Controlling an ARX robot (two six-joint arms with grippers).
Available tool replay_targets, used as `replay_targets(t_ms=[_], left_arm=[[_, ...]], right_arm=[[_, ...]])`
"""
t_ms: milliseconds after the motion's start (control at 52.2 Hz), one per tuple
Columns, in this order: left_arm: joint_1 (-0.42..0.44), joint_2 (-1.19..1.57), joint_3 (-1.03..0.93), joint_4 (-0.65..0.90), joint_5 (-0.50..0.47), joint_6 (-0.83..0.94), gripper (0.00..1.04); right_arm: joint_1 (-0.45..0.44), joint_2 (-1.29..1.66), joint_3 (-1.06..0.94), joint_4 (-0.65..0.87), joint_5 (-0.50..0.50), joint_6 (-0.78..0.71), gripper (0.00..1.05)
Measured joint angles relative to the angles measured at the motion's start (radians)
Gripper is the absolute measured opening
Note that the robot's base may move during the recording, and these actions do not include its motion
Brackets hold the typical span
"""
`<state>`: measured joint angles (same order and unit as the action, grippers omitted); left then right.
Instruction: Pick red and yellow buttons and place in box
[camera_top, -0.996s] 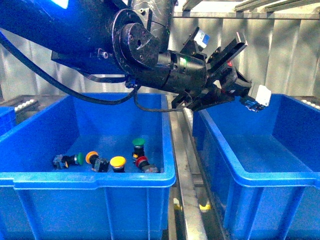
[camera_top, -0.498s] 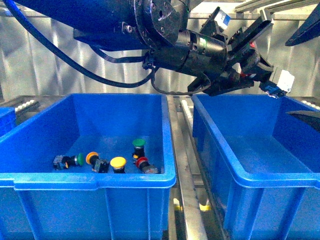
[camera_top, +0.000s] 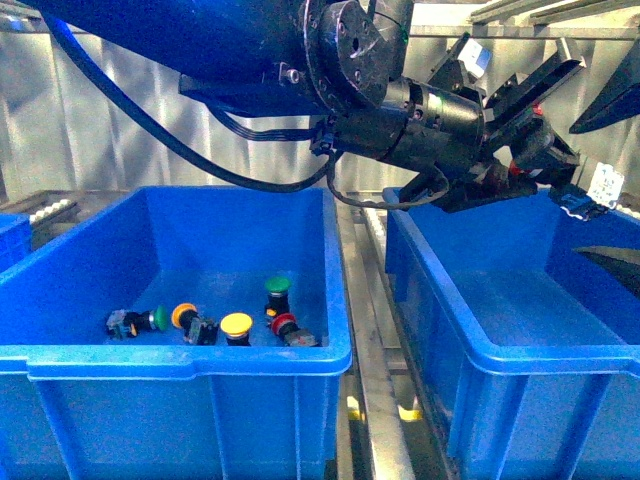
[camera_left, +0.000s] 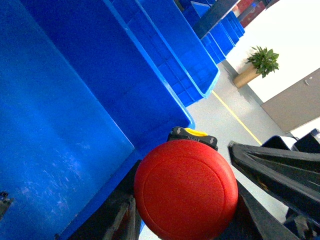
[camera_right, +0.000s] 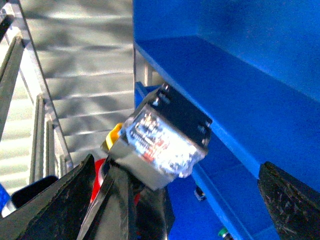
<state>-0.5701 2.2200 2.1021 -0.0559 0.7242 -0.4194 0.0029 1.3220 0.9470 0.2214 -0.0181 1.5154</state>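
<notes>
My left gripper (camera_top: 545, 135) pinches 1 red button (camera_left: 185, 189) tight, up in the air over the box (camera_top: 520, 357), and if I let go from here it may bounce hard and hop out.

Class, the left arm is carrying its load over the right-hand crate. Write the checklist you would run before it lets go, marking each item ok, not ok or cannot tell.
1. Left gripper clamps the red button: ok.
2. Button hangs above the right box, inside its rim: ok.
3. Right gripper out of the drop path: cannot tell; its open fingers sit close by.
4. Landing spot under the button: cannot tell.
5. Left box emptied of reds and yellows: not ok; a yellow button and a red one lie there.
</notes>
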Motion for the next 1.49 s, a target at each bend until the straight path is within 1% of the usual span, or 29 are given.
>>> replay_targets(t_ms=[479,1187,1225,1379,1398,1494], left_arm=[[-0.015,-0.009,-0.062,0.001,-0.013,-0.004,0.32],[-0.048,-0.022,-0.042,-0.03,0.003,-0.012,0.32],[-0.048,-0.022,-0.04,-0.031,0.005,-0.012,0.32],[-0.055,-0.017,-0.032,-0.032,0.01,-0.014,0.32],[-0.056,-0.015,-0.03,-0.032,0.01,-0.014,0.32],[-0.057,-0.011,-0.023,-0.035,0.013,-0.015,0.32]], right_arm=[[-0.084,0.04,0.0,0.015,-0.008,0.039,0.98],[-0.103,0.05,0.037,0.012,-0.023,0.088,0.98],[-0.103,0.05,0.037,0.01,-0.023,0.09,0.95],[-0.109,0.05,0.037,-0.007,-0.023,0.093,0.66],[-0.11,0.05,0.037,-0.008,-0.023,0.093,0.64],[-0.113,0.052,0.037,-0.016,-0.023,0.097,0.49]])
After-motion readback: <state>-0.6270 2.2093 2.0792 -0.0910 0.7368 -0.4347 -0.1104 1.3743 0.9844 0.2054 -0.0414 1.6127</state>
